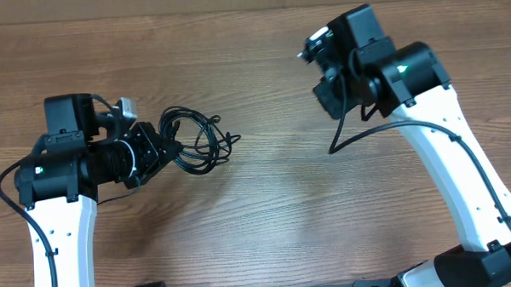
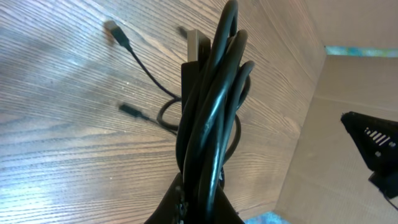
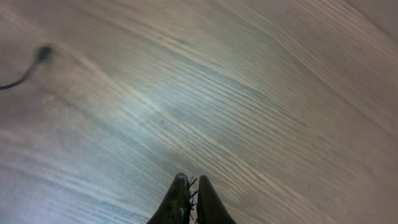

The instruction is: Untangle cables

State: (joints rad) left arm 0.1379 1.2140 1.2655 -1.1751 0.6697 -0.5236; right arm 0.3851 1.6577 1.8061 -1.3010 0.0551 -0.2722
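Observation:
The cables (image 1: 196,139) are a tangled bunch of thin black cords held above the wooden table, left of centre. My left gripper (image 1: 156,153) is shut on the bunch's left side. In the left wrist view the cables (image 2: 211,118) run up as a thick dark bundle from between my left gripper (image 2: 204,202) jaws. A silvery plug (image 2: 196,45) and two loose black plug ends (image 2: 115,32) (image 2: 128,109) stick out to the left. My right gripper (image 1: 326,100) hangs at the upper right, far from the bunch. It shows in its wrist view (image 3: 191,186) shut with nothing in it, above bare wood.
A cardboard wall (image 2: 336,112) stands along the table's far edge. The right arm (image 2: 373,149) shows at the right of the left wrist view. A thin dark cord (image 1: 341,140) loops from the right arm's wrist back along the arm, and a cord end (image 3: 43,53) lies in the right wrist view.

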